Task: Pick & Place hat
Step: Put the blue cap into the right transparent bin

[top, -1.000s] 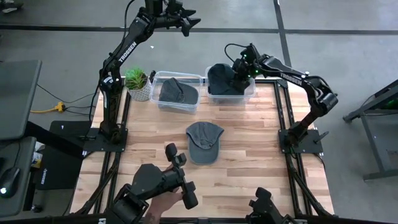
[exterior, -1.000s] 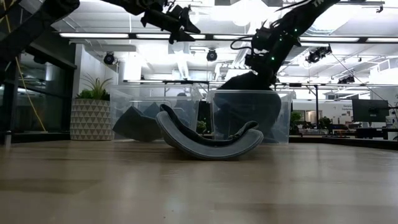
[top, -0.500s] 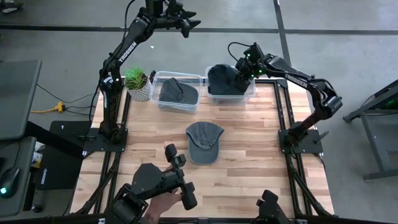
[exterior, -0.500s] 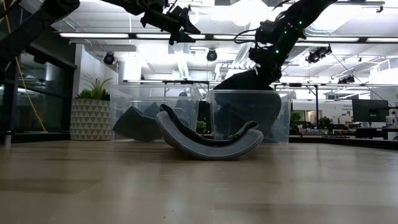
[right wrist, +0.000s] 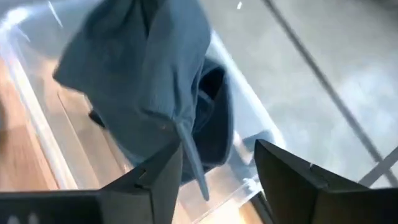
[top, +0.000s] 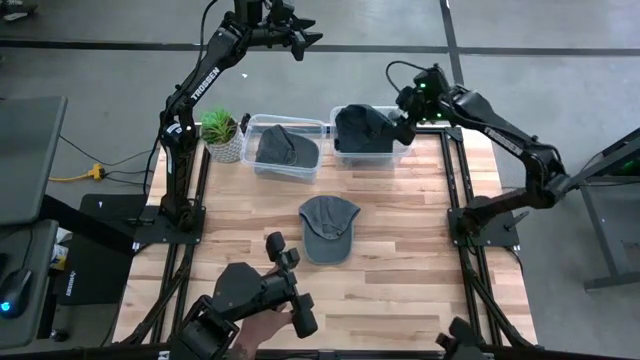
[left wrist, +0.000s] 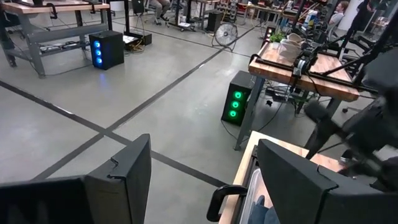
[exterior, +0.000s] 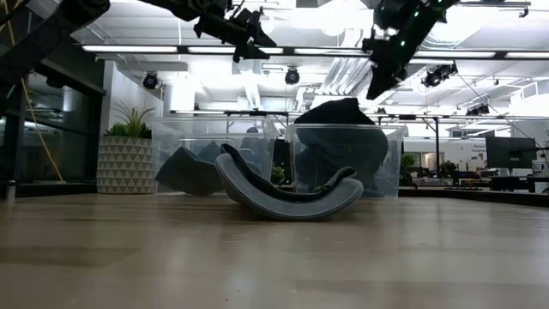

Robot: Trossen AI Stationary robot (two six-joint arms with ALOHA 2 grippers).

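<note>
The right gripper (top: 403, 117) hangs just past the right-hand clear bin (top: 400, 152), at about 2 o'clock from it in the high view, and its jaws stand apart with nothing between them. The dark hat (top: 362, 128) it hovers beside lies in that bin, at roughly 8 o'clock from the gripper and clear of its fingers; in the right wrist view the hat (right wrist: 149, 87) shows beyond the two fingertips (right wrist: 168, 180), draped in the bin, not touched. In the low view the crown of this hat (exterior: 337, 113) humps above the bin's rim while the gripper (exterior: 377, 86) sits higher, at 1 o'clock from it.

A second hat (top: 328, 227) lies on the wooden surface (top: 400, 260) near its middle, at about 7 o'clock from the right gripper and well apart from it. A third hat (top: 287, 148) lies in the left-hand clear bin (top: 250, 128).

The left gripper (top: 305, 37) is held high beyond the far edge of the surface, at 12 o'clock from the left bin, jaws open and empty.

White lettering reading TROSSEN runs along the left arm's (top: 205, 78) upper link; the lettering on the right arm reads the same.

The hat in the right bin is dark blue-grey soft cloth, crumpled, with folds. The one on the surface is a grey cap lying open side up, its brim toward 6 o'clock. A small potted plant (top: 222, 132) stands just beside the left bin at 9 o'clock.
</note>
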